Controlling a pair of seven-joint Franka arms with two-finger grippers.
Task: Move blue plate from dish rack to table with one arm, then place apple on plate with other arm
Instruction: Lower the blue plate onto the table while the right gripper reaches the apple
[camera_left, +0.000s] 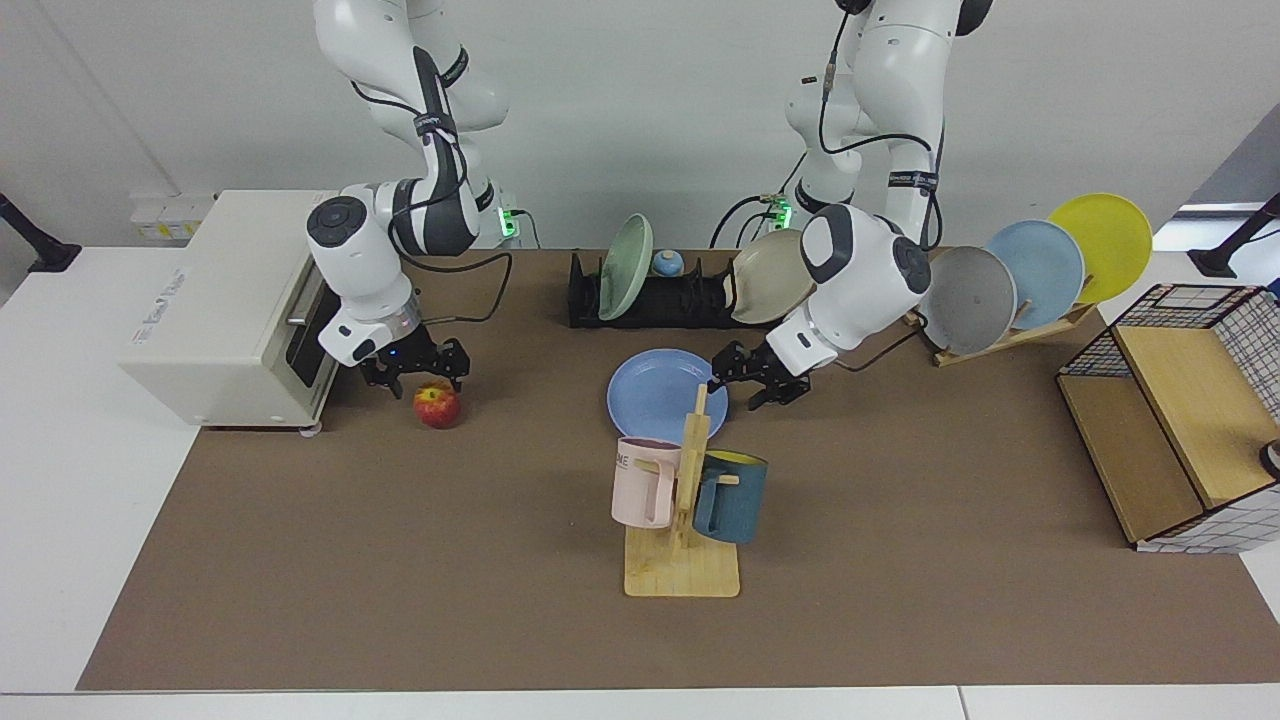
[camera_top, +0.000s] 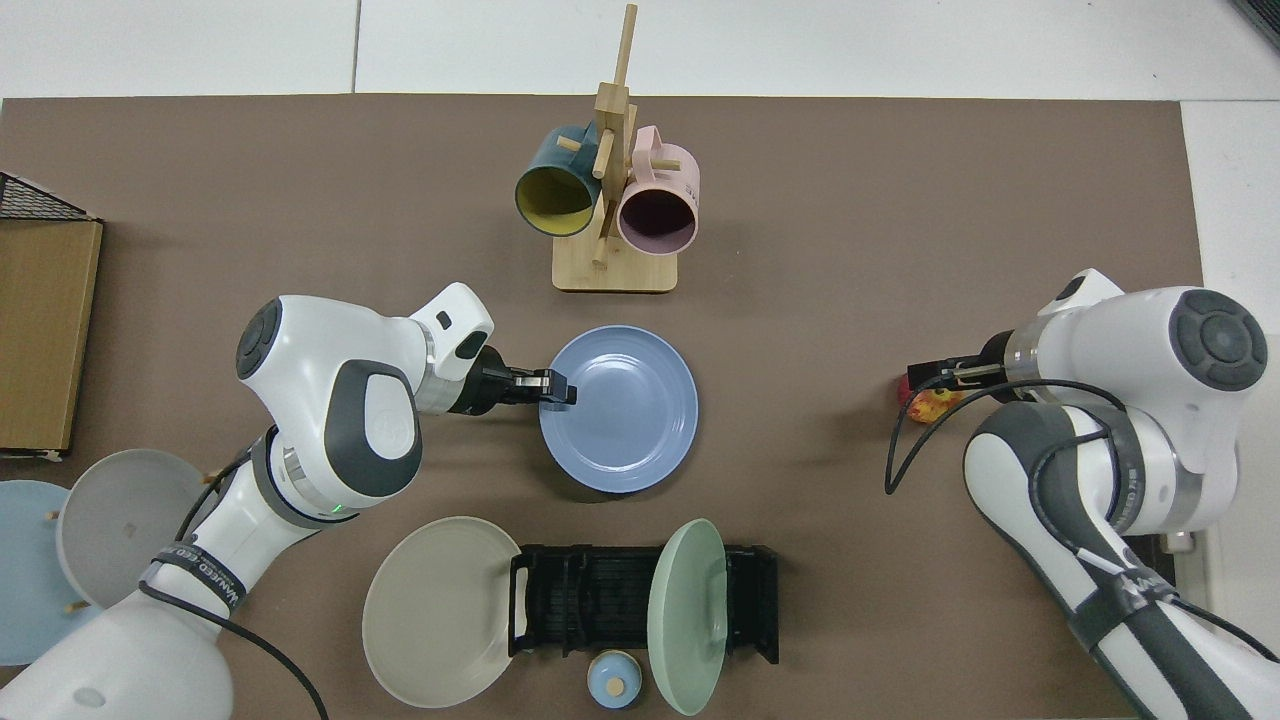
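The blue plate (camera_left: 655, 392) (camera_top: 620, 410) lies flat on the brown table (camera_left: 400, 560), in front of the black dish rack (camera_left: 660, 300) (camera_top: 640, 600) and just behind the mug tree. My left gripper (camera_left: 742, 387) (camera_top: 556, 389) is at the plate's rim on the side toward its arm, low over the table, fingers spread open. The red and yellow apple (camera_left: 437, 406) (camera_top: 928, 403) rests on the table by the white appliance. My right gripper (camera_left: 417, 378) (camera_top: 925, 376) hovers open right over the apple, half hiding it in the top view.
The rack holds a green plate (camera_left: 625, 267), and a beige plate (camera_left: 775, 275) leans at its end. A wooden mug tree (camera_left: 685, 500) carries a pink and a teal mug. A slanted stand (camera_left: 1077, 314) holds grey, sky-blue and yellow plates. White appliance (camera_left: 230, 310); wire-and-wood crate (camera_left: 1180, 400).
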